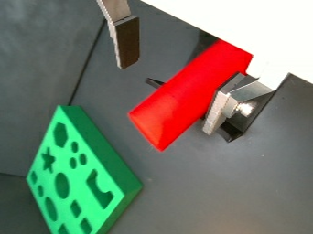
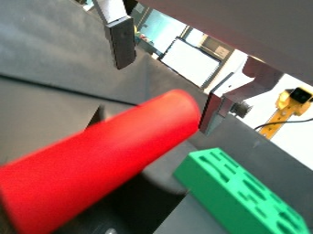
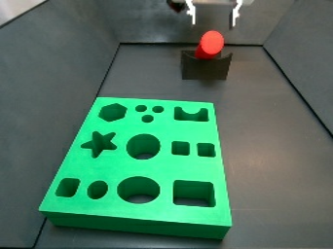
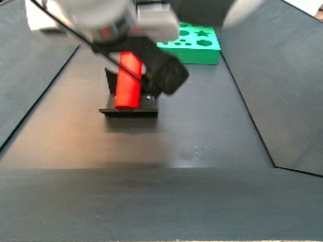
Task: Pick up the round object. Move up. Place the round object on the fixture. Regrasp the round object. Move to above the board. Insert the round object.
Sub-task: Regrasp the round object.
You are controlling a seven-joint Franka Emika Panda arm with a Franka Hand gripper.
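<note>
The round object (image 3: 209, 42) lay in the notch of the fixture (image 3: 205, 66), beyond the board (image 3: 143, 160). The gripper (image 3: 215, 10) hung just above it, jaws apart and holding nothing. Placing looked done, so the regrasp was in hand: descend, straddle the peg, close. In a side view, the arm hid the gripper and part of the peg (image 4: 127, 77).

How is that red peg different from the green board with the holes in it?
The round object is a smooth red cylinder; the board is a wide, flat green slab cut with shaped holes. The peg rests raised on the fixture; the board lies on the floor, apart from it. The end effector hangs open above the peg, far from the board. Both look plain, single-coloured.
</note>
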